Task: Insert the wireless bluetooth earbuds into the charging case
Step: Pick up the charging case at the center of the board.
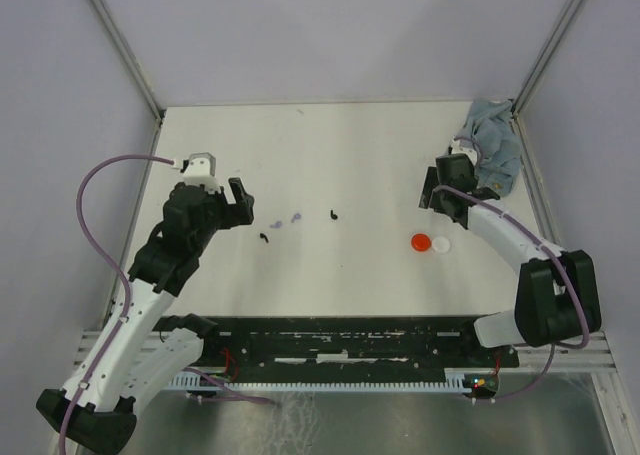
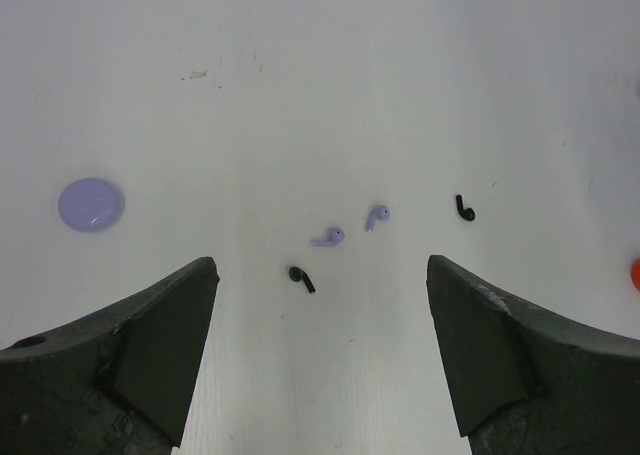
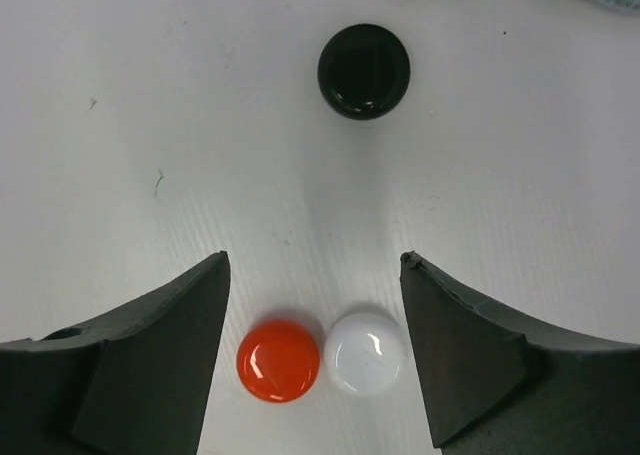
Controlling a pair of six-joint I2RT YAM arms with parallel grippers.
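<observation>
Crumpled blue-grey cloth (image 1: 492, 153) bunched in far right corner of white table (image 1: 350, 165). Pale lilac walls (image 1: 330, 35) rise behind and beside cloth. Slanted metal post (image 1: 553, 43) just above cloth; second post (image 1: 120, 40) far left of cloth. Black strip (image 1: 350, 335) well nearer than cloth, along table's near edge.

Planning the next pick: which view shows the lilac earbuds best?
Left wrist: both lilac earbuds lie mid-frame, apart, their comma shapes clear. Top external shows them only as faint specks left of centre. Right wrist does not show them.
</observation>
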